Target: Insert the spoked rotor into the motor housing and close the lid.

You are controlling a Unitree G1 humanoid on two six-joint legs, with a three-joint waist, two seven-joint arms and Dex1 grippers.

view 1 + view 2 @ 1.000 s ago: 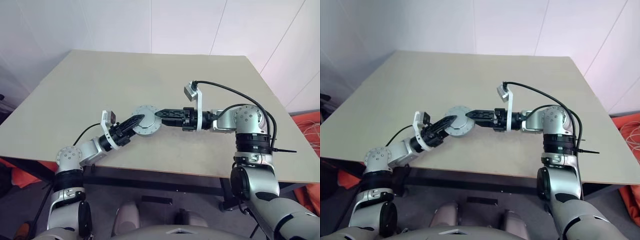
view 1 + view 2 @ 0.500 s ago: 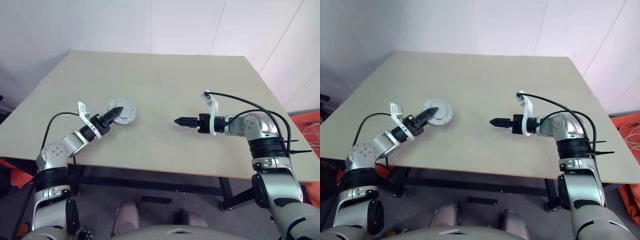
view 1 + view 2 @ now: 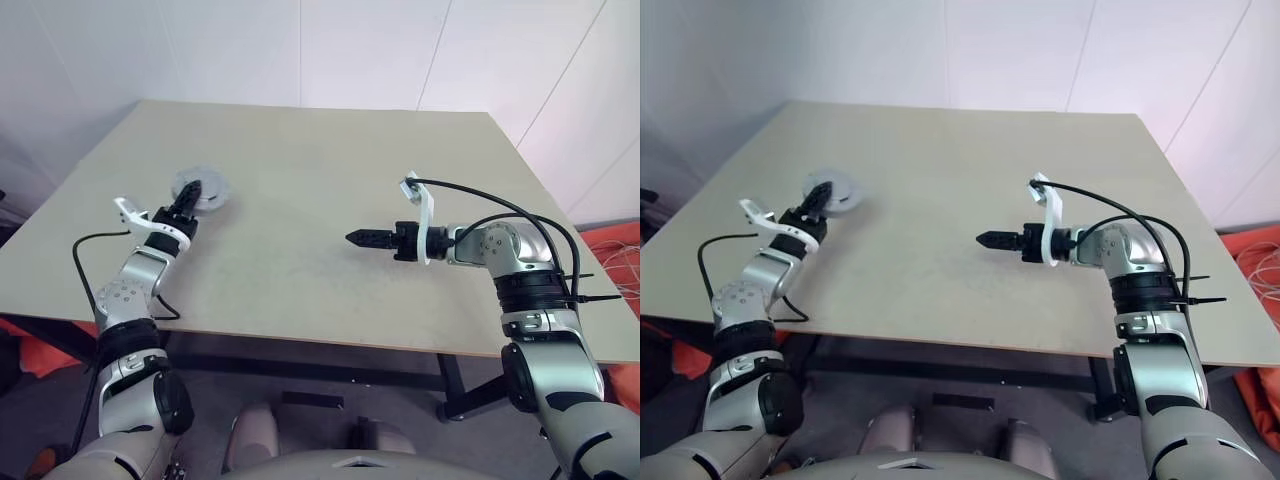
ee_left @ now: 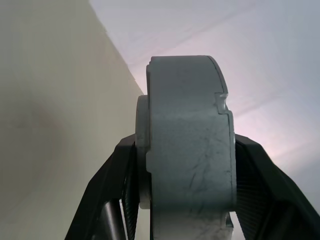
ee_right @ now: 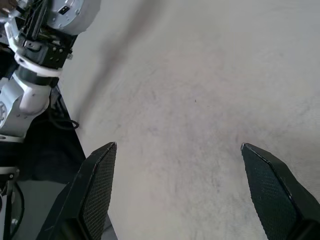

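Left fingers (image 3: pixel 186 198) are pinching a grey disc (image 3: pixel 203 190) edge-on, far left over the surface (image 3: pixel 320 180). Right fingers (image 3: pixel 358 238) are spread wide and empty, well apart from it.

My left gripper (image 3: pixel 190 194) is over the table's (image 3: pixel 320 170) left side, pinching a round grey part (image 4: pixel 187 145) edge-on between its fingers, near the left edge. My right gripper (image 3: pixel 352 238) sits right of centre, pointing left, well apart from the left one. Bare tabletop lies between them.
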